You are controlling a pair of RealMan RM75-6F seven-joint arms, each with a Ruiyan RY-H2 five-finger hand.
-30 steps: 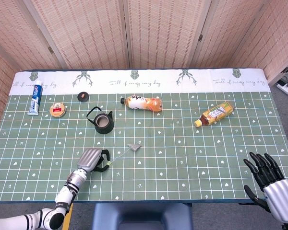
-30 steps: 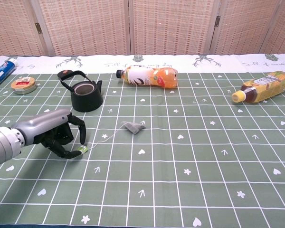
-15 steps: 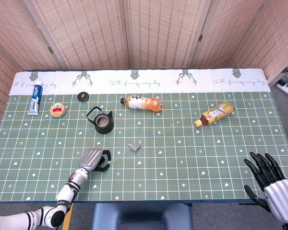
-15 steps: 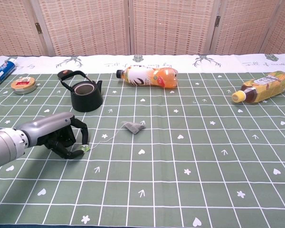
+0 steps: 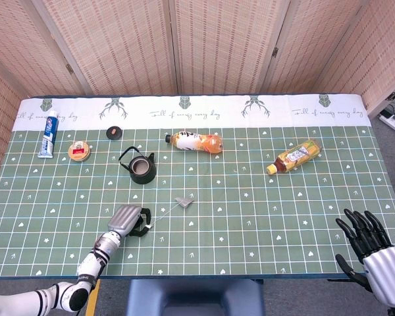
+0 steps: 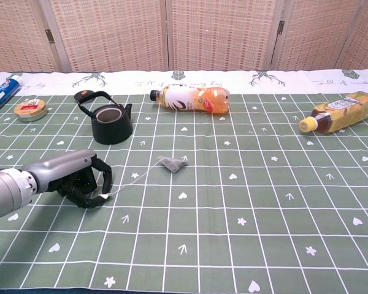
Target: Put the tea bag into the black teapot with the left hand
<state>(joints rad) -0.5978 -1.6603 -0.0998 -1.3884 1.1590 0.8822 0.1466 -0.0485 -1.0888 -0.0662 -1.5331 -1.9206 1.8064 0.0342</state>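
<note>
The grey tea bag [image 5: 182, 201] [image 6: 172, 164] lies on the green cloth, and its string runs left to a small paper tag [image 6: 103, 196]. My left hand [image 5: 128, 219] [image 6: 73, 178] rests low on the table with its fingers curled over that tag, pinching it between thumb and finger. The black teapot [image 5: 142, 168] [image 6: 112, 125] stands open-topped behind the left hand, handle up. Off the table's near right corner my right hand [image 5: 372, 253] holds nothing, fingers spread; the chest view does not show it.
An orange bottle [image 5: 196, 141] [image 6: 193, 99] lies behind the tea bag, a yellow bottle [image 5: 294, 157] [image 6: 339, 112] at the right. A toothpaste tube [image 5: 49, 135], a round tin [image 5: 79, 151] [image 6: 30, 110] and a small dark lid [image 5: 113, 132] sit at the back left.
The left hand's fingers have curled in around the tag at the string's end and drawn it slightly toward the palm. The tea bag itself and the right hand have not moved.
</note>
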